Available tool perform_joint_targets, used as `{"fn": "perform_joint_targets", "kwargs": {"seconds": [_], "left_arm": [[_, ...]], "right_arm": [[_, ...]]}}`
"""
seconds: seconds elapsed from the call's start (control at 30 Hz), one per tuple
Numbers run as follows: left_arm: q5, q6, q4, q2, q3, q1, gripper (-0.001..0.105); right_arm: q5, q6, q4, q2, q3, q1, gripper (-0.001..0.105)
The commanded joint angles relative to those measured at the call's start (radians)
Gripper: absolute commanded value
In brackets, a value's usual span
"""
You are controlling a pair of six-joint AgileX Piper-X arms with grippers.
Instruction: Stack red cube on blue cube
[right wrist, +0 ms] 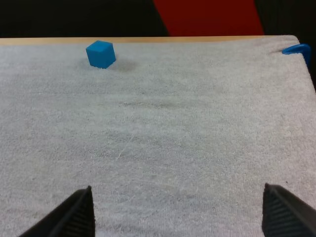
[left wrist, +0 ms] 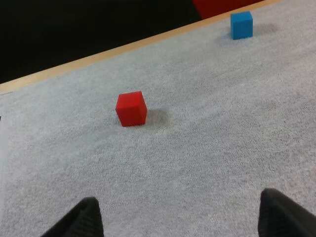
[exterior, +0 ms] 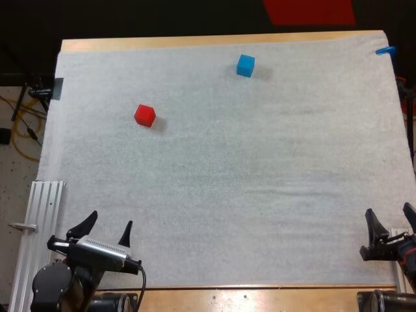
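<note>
1. My left gripper (exterior: 109, 224) sits at the near edge of the white mat (exterior: 260, 182), at about 8 o'clock from the mat's centre in the high view; its two black fingers stand well apart and hold nothing.
2. My right gripper (exterior: 390, 218) sits at the mat's near right side, at about 4 o'clock from the centre; its fingers are likewise spread, with bare mat between them.
3. The red cube (exterior: 145, 115) rests flat on the mat at about 10 o'clock from the centre; it lies well ahead of my left gripper, at roughly 12 o'clock from it; nothing touches it.
4. The blue cube (exterior: 246, 65) rests on the mat near the far edge, just past 12 o'clock from the centre; it lies at about 2 o'clock from the red cube, well apart from it.
5. The wooden table (exterior: 195, 42) shows as a strip along the mat's far side, just beyond the blue cube.
6. Both cubes are single and unstacked; neither gripper is near either cube.
</note>
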Motion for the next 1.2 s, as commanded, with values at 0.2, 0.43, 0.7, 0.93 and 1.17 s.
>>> {"fn": "perform_joint_targets", "kwargs": {"seconds": [0.2,0.43,0.7,0.93,1.17], "left_arm": [[-0.022,-0.021,-0.008,-0.139,0.0,-0.001,0.065],[-0.113,-0.051,-0.013,-0.074,-0.028,-0.001,0.065],[-0.113,-0.047,-0.013,0.122,-0.133,-0.001,0.065],[-0.113,-0.047,-0.013,0.298,-0.228,-0.001,0.065],[-0.121,-0.051,-0.013,0.432,-0.274,-0.001,0.064]], "right_arm": [[-0.002,0.008,0.006,-0.041,-0.013,0.001,0.067],[-0.002,0.01,0.004,0.053,-0.078,0.049,0.067],[-0.026,-0.043,0.006,0.299,-0.249,0.081,0.067],[-0.123,-0.106,0.006,0.5,-0.392,0.157,0.067],[-0.161,-0.118,-0.004,0.645,-0.476,0.26,0.067]]}}
